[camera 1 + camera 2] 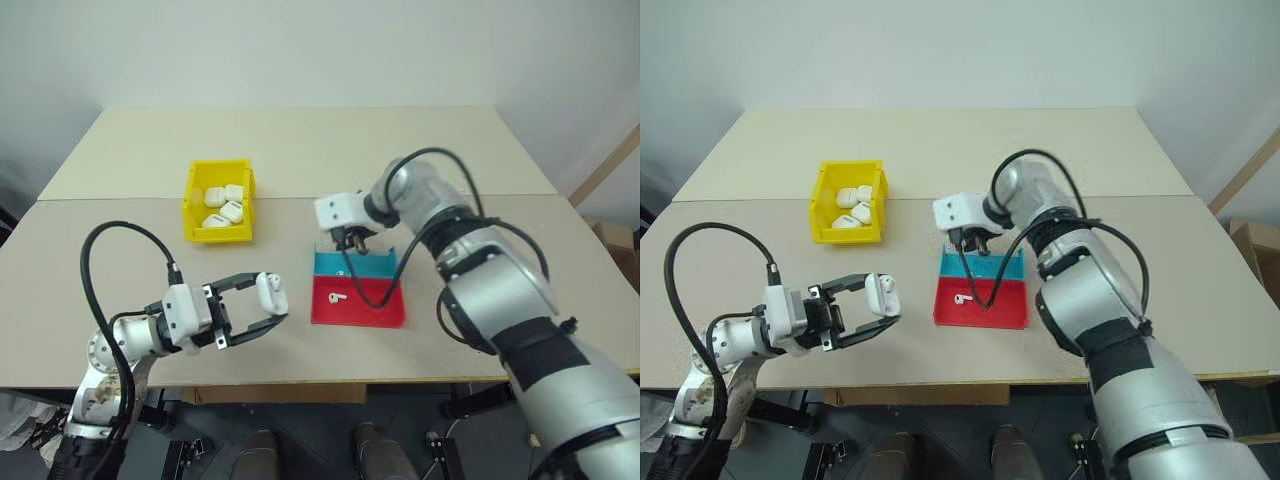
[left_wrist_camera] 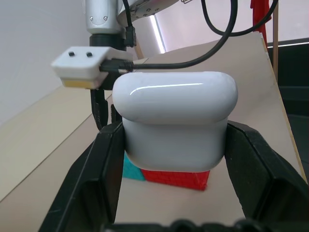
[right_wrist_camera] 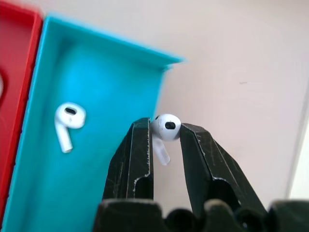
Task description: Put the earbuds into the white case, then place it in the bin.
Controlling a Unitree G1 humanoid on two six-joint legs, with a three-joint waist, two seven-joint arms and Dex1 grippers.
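- While the left pincer [image 1: 268,305] is clamped on the white case [image 1: 271,292] near the front edge of the worktop [image 1: 420,140], the case is upright with its lid swung open.
- Beyond the case, toward the robot's right, the right pincer [image 3: 166,133] pinches one earbud [image 3: 165,128], stem down, above the tray [image 1: 385,312].
- Farthest from the case, the bin [image 1: 193,200] is nearer the left arm.

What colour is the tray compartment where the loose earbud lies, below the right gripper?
Turquoise blue; the earbud lies in that compartment, best seen in the right wrist view.
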